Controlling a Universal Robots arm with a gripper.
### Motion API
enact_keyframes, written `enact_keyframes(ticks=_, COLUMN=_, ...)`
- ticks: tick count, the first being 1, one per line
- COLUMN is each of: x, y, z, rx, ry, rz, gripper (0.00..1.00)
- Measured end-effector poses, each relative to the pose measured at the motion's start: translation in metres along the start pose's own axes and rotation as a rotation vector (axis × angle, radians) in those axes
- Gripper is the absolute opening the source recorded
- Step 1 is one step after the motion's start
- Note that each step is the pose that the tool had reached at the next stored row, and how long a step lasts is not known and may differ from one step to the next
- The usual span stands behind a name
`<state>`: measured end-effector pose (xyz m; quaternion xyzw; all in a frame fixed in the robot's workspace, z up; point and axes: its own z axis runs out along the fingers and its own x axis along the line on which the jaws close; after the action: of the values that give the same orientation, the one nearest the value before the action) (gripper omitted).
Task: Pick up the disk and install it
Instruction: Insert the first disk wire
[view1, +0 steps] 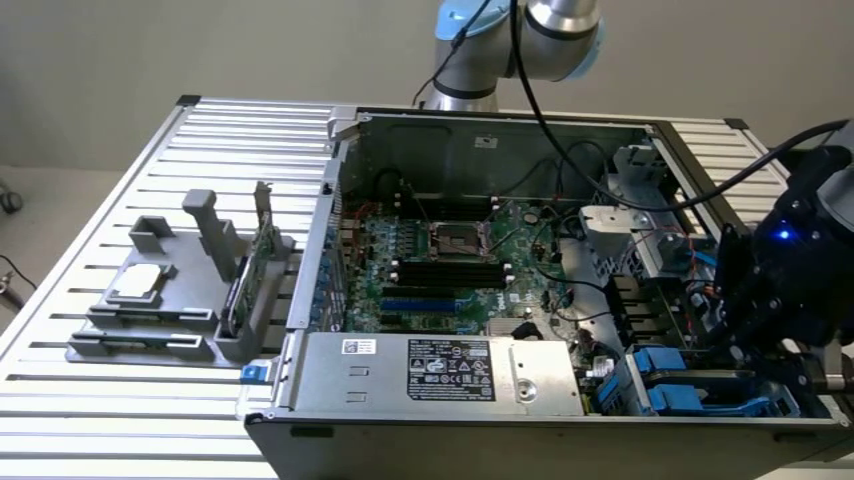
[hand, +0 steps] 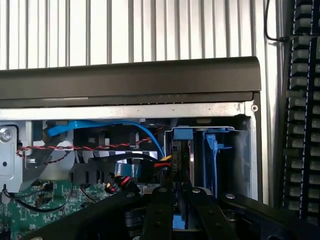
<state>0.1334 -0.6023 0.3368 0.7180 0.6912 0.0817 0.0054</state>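
A Universal Robots arm reaches into the corner of an open desktop computer case (view1: 467, 130) on a slatted metal bench (view1: 80, 420), its black hand (view1: 781, 365) lowered over the blue drive bays (view1: 674, 385) at the edge of the chassis. In the wrist view the hand (hand: 175, 205) has its fingers (hand: 159, 210) drawn close together, nearly parallel, with the edge of a thin upright object just ahead of them that appears to be the disk (hand: 176, 155), standing on edge in the slot capped by a blue bracket (hand: 182, 134). Whether the fingers actually clamp it or merely rest against it cannot be told for certain. The on-edge posture fits the bay, whose blue plastic rails (hand: 212, 150) run vertically and would guide a drive sliding straight down beside them. Just to one side of the hand a bundle of cables (hand: 125, 167), blue, red and black, crowds the opening, which may explain the narrow, straight-down approach. Well away from the hand, beyond the motherboard (view1: 441, 260) and power supply (view1: 441, 370), a grey parts holder (view1: 160, 300) sits on the bench with a small silver chip (view1: 140, 285) and an upright green card (view1: 254, 270), both untouched.
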Motion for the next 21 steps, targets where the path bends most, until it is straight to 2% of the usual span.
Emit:
enact_keyframes(ticks=12, x=0.0003, y=-0.0002, z=0.0015, rx=-0.001, ry=-0.0091, rz=0.006, gripper=0.17)
enact_keyframes(ticks=21, x=0.0007, y=-0.0005, z=0.0033, rx=-0.0016, ry=-0.0212, rz=0.006, gripper=0.17)
